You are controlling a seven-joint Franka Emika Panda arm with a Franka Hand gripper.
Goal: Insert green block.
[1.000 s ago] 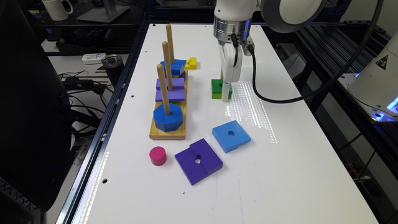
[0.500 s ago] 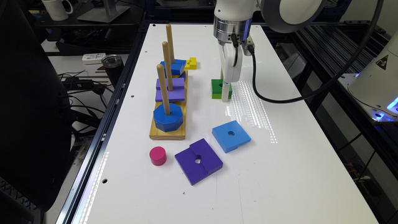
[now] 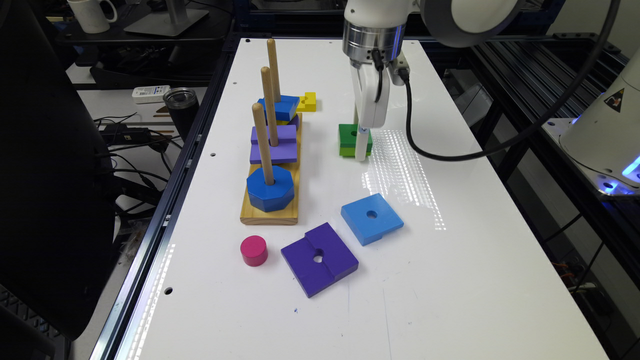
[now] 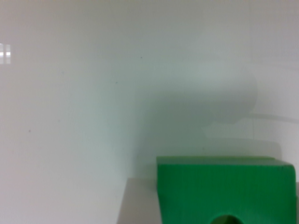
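Observation:
The green block [image 3: 347,139] is held in my gripper just above the white table [image 3: 475,280], dark green over lime green, with a round hole in its top. My gripper [image 3: 361,146] reaches straight down onto it from above and covers its side toward the exterior view's right. In the wrist view the green block [image 4: 226,189] sits very close, with the rim of its hole at the picture's edge. To the exterior view's left of the block stands the wooden peg board [image 3: 256,214] with three upright pegs [image 3: 262,142].
On the pegs sit a blue octagon [image 3: 270,190], a purple square [image 3: 274,144] and a blue block [image 3: 280,107]. A small yellow block [image 3: 306,101] lies behind the board. Near the front lie a light-blue square [image 3: 372,218], a purple square [image 3: 319,258] and a pink cylinder [image 3: 254,250].

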